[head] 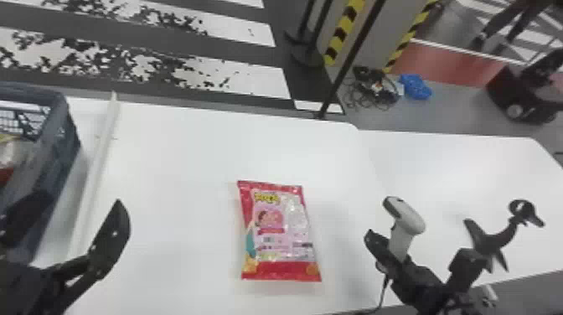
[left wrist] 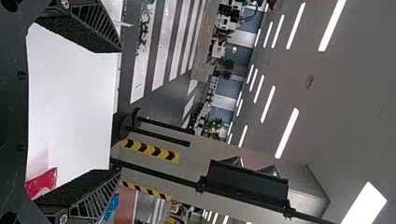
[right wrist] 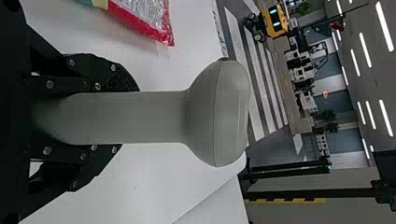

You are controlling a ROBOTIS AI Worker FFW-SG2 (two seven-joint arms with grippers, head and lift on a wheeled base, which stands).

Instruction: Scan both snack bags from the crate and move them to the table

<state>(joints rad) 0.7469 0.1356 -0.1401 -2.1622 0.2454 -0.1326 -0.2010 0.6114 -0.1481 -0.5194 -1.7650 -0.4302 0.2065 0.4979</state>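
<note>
One dark blue-grey plastic crate (head: pixel 58 146) holds silvery packaging (head: pixel 12 153); the left gripper (head: pixel 78 199) stands near it, fingers apart. One red-and-pink plastic snack bag (head: pixel 278 230) lies flat near the white table's (head: pixel 188 146) near edge, well apart from its far edge. Rightward, the right gripper (head: pixel 389 251) clamps one grey handheld scanner (head: pixel 410 218).

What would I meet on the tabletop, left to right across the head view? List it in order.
Blue-grey crate → red and pink snack bag → handheld scanner, held in the right claw → black stand with a ring top.
</note>
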